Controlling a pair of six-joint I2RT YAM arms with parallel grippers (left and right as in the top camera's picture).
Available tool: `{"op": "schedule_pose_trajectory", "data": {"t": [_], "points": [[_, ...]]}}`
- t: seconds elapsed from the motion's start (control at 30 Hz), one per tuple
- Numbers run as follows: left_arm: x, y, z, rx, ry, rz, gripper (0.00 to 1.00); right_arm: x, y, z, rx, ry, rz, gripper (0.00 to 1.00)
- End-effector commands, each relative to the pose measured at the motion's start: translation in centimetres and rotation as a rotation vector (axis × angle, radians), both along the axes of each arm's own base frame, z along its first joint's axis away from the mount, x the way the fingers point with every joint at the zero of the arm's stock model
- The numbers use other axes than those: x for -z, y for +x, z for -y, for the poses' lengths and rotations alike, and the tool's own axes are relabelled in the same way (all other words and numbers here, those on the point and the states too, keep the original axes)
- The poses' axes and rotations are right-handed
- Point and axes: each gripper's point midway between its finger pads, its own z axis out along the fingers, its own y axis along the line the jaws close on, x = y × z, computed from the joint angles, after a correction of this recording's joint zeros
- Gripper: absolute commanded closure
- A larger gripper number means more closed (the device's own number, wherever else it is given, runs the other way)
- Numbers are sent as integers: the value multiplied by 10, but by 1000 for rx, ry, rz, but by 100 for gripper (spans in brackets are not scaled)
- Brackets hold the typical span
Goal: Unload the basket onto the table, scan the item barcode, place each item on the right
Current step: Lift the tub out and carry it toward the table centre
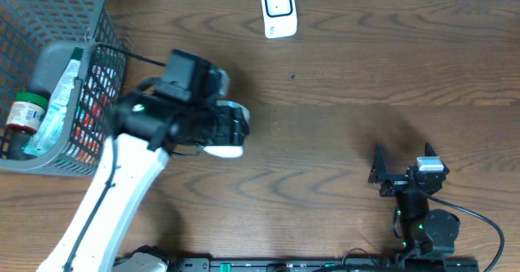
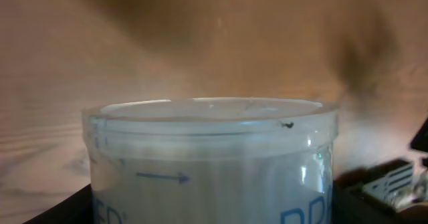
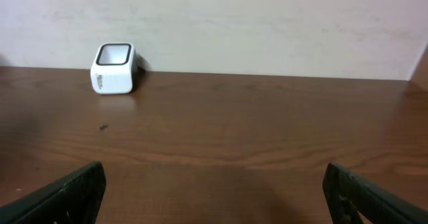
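1. The clear tub (image 2: pixel 210 157) fills my left wrist view, and a thin blue arrow (image 2: pixel 164 178) printed on its wall points right.
2. Large blue letters (image 2: pixel 110 214) run along the bottom of that wall, cut off by the frame. At the left they look like "ED"; the ones at the right I cannot make out.
3. The white scanner (image 3: pixel 114 68) at the far edge of the tabletop (image 3: pixel 267 130) has a small dark mark on its side, too small to read.
4. In the grey basket (image 1: pixel 93 16), the tube (image 1: pixel 57 101) and the jar (image 1: pixel 24 114) carry coloured labels. No word on them is legible from overhead.
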Motion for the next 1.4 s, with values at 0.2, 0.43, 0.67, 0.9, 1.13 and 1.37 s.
{"op": "schedule_pose_trajectory", "data": {"t": [0.2, 0.43, 0.67, 0.9, 1.13, 1.37], "points": [[51, -9, 35, 130, 55, -113, 29, 0, 0, 2, 12, 9, 0, 1], [61, -7, 46, 157, 59, -117, 29, 0, 0, 2, 12, 9, 0, 1], [85, -19, 49, 152, 70, -158, 29, 0, 0, 2, 12, 9, 0, 1], [120, -17, 79, 217, 12, -51, 29, 0, 0, 2, 12, 9, 0, 1], [157, -15, 93, 200, 56, 25, 29, 0, 0, 2, 12, 9, 0, 1], [189, -15, 116, 222, 52, 12, 28, 0, 0, 2, 12, 9, 0, 1]]}}
